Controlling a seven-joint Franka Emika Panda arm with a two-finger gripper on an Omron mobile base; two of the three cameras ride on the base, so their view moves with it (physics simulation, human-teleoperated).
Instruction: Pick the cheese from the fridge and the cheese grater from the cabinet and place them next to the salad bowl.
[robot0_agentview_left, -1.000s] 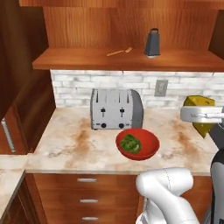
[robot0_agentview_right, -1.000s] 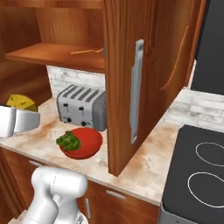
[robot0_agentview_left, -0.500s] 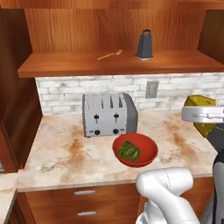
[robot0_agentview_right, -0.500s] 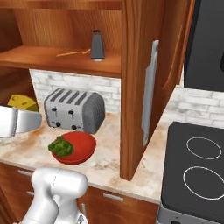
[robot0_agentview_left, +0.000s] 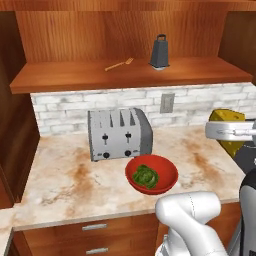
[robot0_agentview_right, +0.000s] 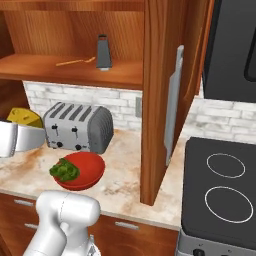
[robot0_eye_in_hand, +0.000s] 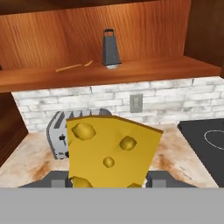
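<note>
My gripper (robot0_eye_in_hand: 109, 181) is shut on the cheese (robot0_eye_in_hand: 109, 151), a yellow-orange wedge with holes, held in the air above the counter. In the left base view the cheese (robot0_agentview_left: 227, 116) hangs to the right of the red salad bowl (robot0_agentview_left: 151, 173) with lettuce, and in the right base view the cheese (robot0_agentview_right: 22, 117) hangs to the left of the salad bowl (robot0_agentview_right: 80, 170). The dark grey cheese grater (robot0_agentview_left: 160, 52) stands upright on the shelf of the open wooden cabinet (robot0_agentview_left: 125, 76), straight ahead in the hand view as the cheese grater (robot0_eye_in_hand: 111, 48). The fridge is out of view.
A silver toaster (robot0_agentview_left: 120, 133) stands behind the bowl against the brick backsplash. A golden fork (robot0_agentview_left: 119, 64) lies on the shelf left of the grater. An open cabinet door (robot0_agentview_right: 172, 100) juts out beside the black stove (robot0_agentview_right: 220, 185).
The whole picture has shifted and grown, so the base has driven closer to the counter. The cheese stays gripped in the same place relative to the arm.
</note>
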